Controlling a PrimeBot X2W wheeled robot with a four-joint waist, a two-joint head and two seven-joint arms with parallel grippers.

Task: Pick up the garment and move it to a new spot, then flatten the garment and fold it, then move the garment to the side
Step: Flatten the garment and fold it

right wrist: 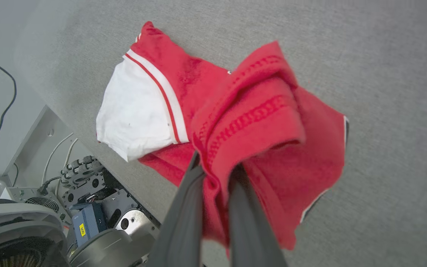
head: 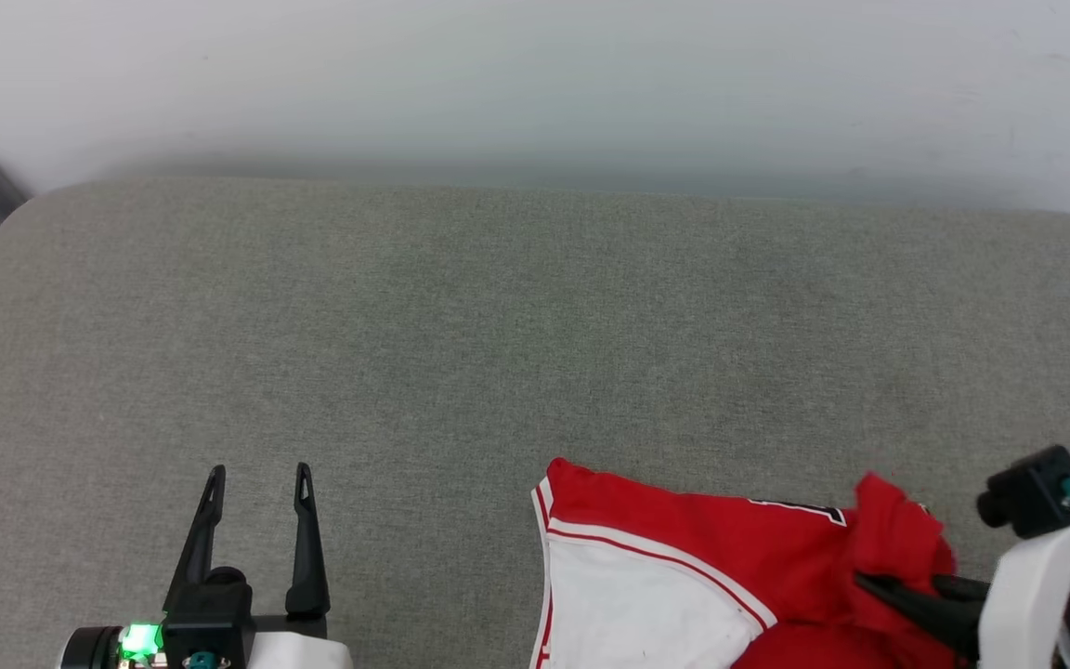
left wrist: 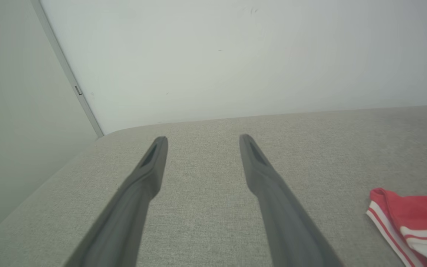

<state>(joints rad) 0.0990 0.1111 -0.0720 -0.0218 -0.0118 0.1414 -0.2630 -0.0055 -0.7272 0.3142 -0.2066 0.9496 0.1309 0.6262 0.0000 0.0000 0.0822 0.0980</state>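
- Our right gripper is clenched on a fold of the garment
- Our left gripper is released, well apart; the garment lies on its right

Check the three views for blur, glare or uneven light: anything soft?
Head view: even light, no glare, garment sharp except its blurred lifted fold, wall hazy. Left wrist view: flat light, jaws soft near the lens. Right wrist view: garment's lifted fold slightly blurred, white sleeve crisp.
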